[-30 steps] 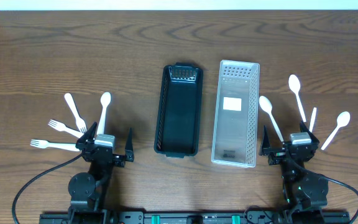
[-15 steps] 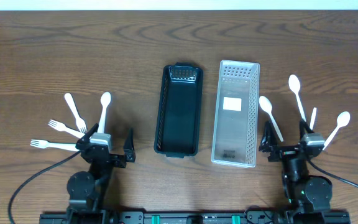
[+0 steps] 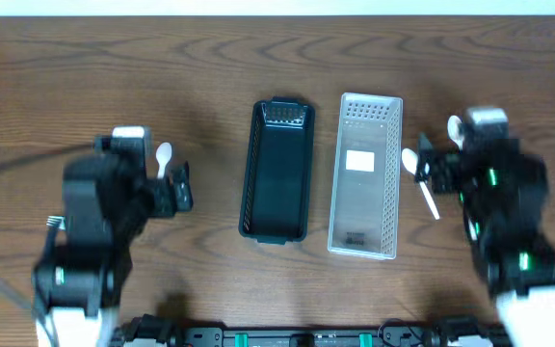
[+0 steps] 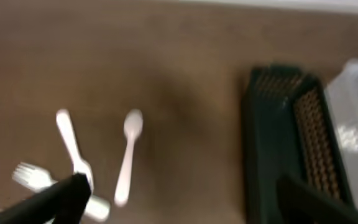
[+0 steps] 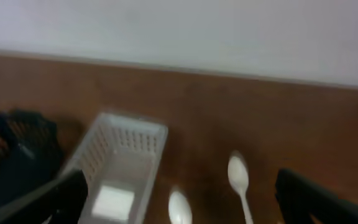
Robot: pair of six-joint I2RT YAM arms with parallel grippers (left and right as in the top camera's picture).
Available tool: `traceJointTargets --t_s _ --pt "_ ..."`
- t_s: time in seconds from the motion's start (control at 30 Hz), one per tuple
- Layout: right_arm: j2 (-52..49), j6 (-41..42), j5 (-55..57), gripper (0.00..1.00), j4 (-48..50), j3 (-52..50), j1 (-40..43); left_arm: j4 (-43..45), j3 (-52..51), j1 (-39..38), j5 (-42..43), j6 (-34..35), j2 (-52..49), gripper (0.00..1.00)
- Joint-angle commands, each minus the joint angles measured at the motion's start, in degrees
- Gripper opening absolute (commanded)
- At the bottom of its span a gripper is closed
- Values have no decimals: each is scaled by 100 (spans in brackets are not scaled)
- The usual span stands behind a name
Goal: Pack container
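Blur smeared both arms in the overhead view, but the two containers lay sharp at the middle of the wooden table (image 3: 277, 58). A black basket (image 3: 277, 173) sat on the left and a clear basket (image 3: 366, 207) just beside it on the right, their long sides parallel. A white label (image 3: 359, 161) showed on the clear basket's floor. The left gripper (image 4: 179, 186) hung over the wood to the left of the black basket, its fingers spread wide and pinching nothing. Its wrist view showed a white spoon (image 4: 128, 155) lying with the bowl pointing away, a fork to its left and another fork (image 4: 30, 177) at the lower left, all well apart from the black basket. The right gripper (image 5: 179, 186) was spread just as wide and also held nothing, hanging to the right of the clear basket. Two more spoons lay on the table there, a nearer spoon (image 5: 179, 208) close to the clear basket's right wall and a farther spoon (image 5: 238, 177) further out.
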State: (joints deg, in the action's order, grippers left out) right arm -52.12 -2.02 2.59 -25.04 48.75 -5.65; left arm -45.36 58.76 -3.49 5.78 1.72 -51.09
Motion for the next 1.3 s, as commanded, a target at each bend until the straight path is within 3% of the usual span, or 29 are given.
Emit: traceJointTargets --t_s 0.0,0.1,0.2,0.27,0.33,0.37,0.43,0.5,0.57,0.7,0.83,1.27 --pt "-1182 -192 63 99 -903 988 122 -684 693 -7 -92 -2 -802 98" --pt "-2083 -192 9 99 -1694 1659 162 -1051 905 -7 -81 -11 -1349 98" --pt "-2658 -195 155 98 -1888 1864 162 -1141 903 -7 -87 -13 -1659 98" --pt "-2903 -190 179 60 -1853 1864 162 -1139 903 -7 -90 -15 -1812 98" --pt "-3091 -151 179 35 -1843 1864 162 -1137 903 -7 -98 -28 -1915 98" --pt "-3211 -109 177 28 -1840 1864 162 -1134 903 -7 -138 -111 -1985 91" --pt "-3399 -11 175 24 -1843 1864 162 -1147 903 -7 -291 -173 -2105 66" --pt "-3593 -13 173 18 -1825 1864 162 -1161 903 -7 -391 -170 -2208 57" --pt "-3788 72 170 14 -1790 1862 162 -1161 901 -7 -391 -181 -2312 53" --pt "-4218 321 164 5 -1740 1862 162 -1158 903 -7 -393 -195 -2496 24" --pt "-4612 476 52 3 -1690 1862 160 -1158 901 -7 -393 -197 -2649 8" --pt "-5056 450 -1464 4 -1449 1862 61 -1158 901 -7 -393 -210 -2715 6"
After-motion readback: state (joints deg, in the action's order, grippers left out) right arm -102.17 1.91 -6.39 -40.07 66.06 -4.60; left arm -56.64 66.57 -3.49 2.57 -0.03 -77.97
